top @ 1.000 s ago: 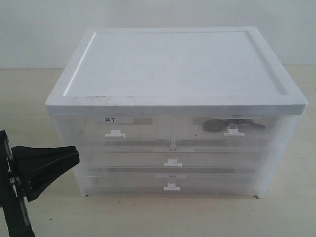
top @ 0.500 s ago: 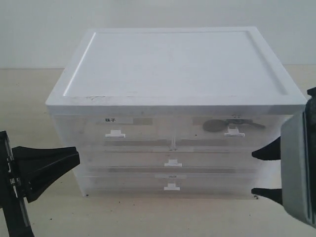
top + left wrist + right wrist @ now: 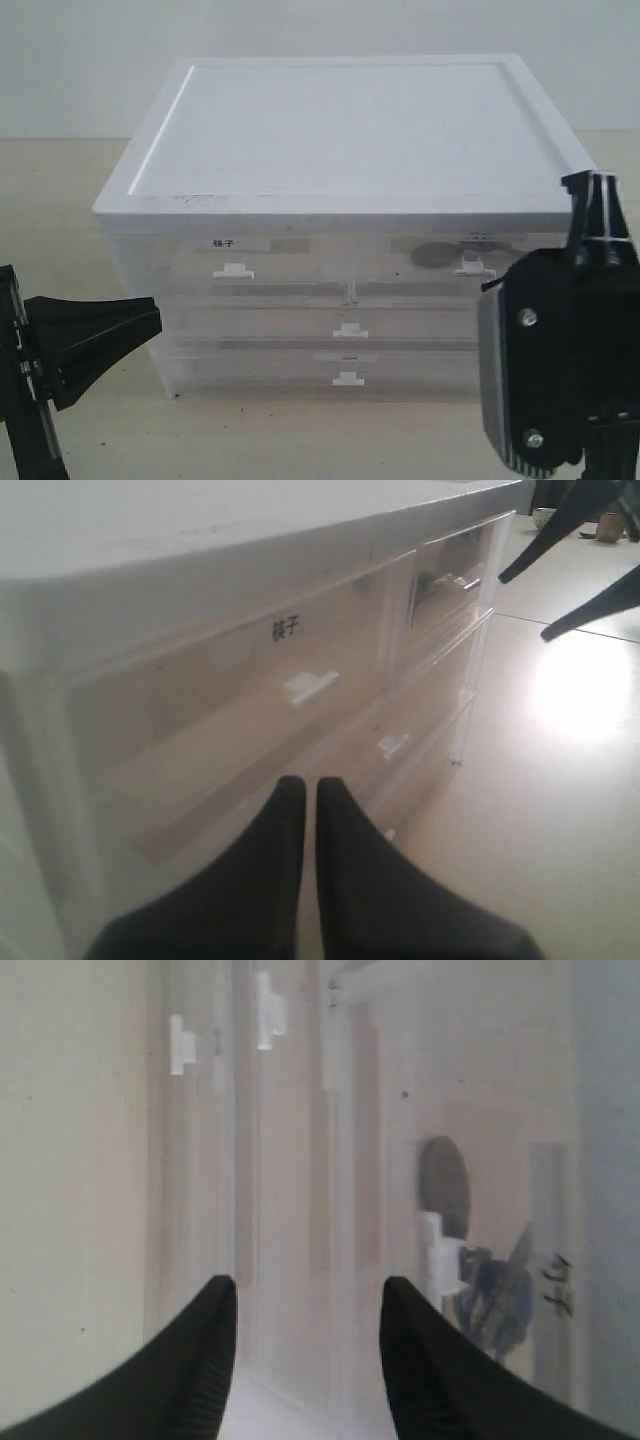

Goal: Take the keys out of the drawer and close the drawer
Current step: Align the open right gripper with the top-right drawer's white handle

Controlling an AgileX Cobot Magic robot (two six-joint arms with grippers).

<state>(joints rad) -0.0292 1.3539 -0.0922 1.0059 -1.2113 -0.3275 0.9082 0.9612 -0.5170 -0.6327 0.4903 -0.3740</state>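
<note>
The drawer (image 3: 470, 250) is the top right half-width one of a translucent cabinet, and it is shut, with its white tab handle (image 3: 472, 267) showing. Through its front I see the keys (image 3: 435, 254) as a dark round fob. The right wrist view shows the fob and keys (image 3: 495, 1285) behind the handle (image 3: 440, 1250). My right gripper (image 3: 310, 1285) is open, close in front of the cabinet and a little to one side of that handle. In the exterior view its fingers are hidden behind the right arm (image 3: 560, 360). My left gripper (image 3: 150, 315) is shut and empty, by the cabinet's lower left corner.
The twin top left drawer (image 3: 232, 255) carries bold black characters. Two full-width drawers (image 3: 350, 328) lie below. The cabinet's white lid (image 3: 350, 130) is bare. In the left wrist view the right gripper's spread fingers (image 3: 545, 545) show past the cabinet front.
My right arm has come in from the right edge and now covers the cabinet's lower right corner. The left gripper has not moved.
</note>
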